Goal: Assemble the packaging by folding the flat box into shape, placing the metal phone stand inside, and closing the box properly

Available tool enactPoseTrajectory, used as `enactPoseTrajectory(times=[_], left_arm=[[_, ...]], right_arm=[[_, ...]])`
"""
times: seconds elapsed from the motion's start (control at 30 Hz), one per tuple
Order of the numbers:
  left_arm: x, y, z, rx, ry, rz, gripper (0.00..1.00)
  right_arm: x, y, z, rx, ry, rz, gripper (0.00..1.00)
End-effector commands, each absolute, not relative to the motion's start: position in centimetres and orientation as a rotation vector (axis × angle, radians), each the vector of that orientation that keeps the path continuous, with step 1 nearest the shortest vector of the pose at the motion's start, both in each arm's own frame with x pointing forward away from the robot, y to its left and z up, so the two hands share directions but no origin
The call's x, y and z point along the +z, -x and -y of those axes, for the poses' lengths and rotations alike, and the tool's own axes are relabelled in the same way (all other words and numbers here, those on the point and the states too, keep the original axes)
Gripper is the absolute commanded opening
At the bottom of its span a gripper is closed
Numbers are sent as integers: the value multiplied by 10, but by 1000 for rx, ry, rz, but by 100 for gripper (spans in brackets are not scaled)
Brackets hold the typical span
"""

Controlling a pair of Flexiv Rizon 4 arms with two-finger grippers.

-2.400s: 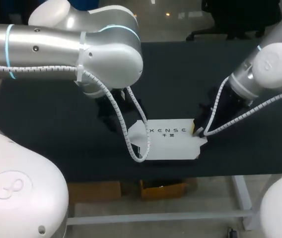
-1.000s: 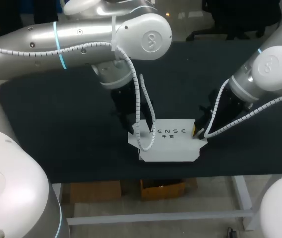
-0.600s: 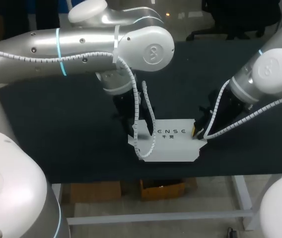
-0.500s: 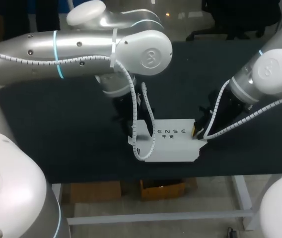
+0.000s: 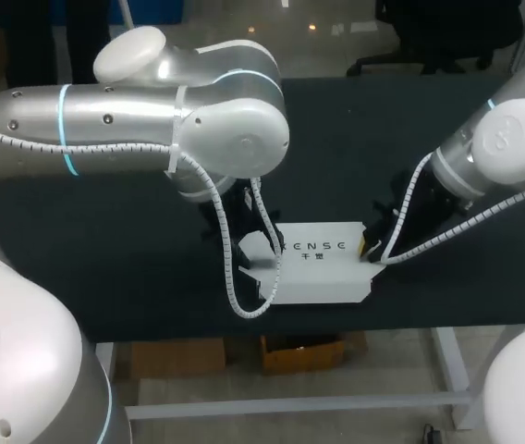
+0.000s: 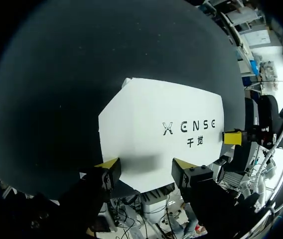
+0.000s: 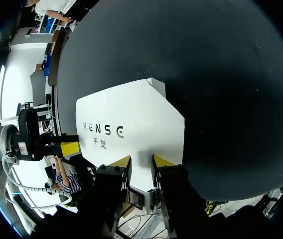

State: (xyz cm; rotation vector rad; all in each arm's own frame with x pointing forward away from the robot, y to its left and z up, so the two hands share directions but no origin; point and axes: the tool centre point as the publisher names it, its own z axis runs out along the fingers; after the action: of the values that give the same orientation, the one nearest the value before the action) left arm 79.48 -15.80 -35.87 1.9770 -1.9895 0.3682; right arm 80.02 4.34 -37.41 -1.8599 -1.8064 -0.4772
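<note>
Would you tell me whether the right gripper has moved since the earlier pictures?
No. The right gripper stays at the right end of the flat box, just as far from the front edge of the table as before.

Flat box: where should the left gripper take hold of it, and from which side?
Probably the tapered end flap of the flat box, approached from the box's left end. The box lies flat on the table, so only an edge offers purchase; the left gripper is open there, and the right gripper sits at the opposite end.
</note>
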Motion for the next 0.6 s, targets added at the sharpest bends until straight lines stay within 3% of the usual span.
enactPoseTrajectory(times=[0.03, 0.6], left_arm=[[-360, -790, 157, 458, -2021, 2000, 69], [-365, -797, 166, 439, -2013, 2010, 69]], right_arm=[[-376, -797, -42, -494, 1860, 1804, 24], [-382, -790, -37, -582, 1874, 1827, 25]])
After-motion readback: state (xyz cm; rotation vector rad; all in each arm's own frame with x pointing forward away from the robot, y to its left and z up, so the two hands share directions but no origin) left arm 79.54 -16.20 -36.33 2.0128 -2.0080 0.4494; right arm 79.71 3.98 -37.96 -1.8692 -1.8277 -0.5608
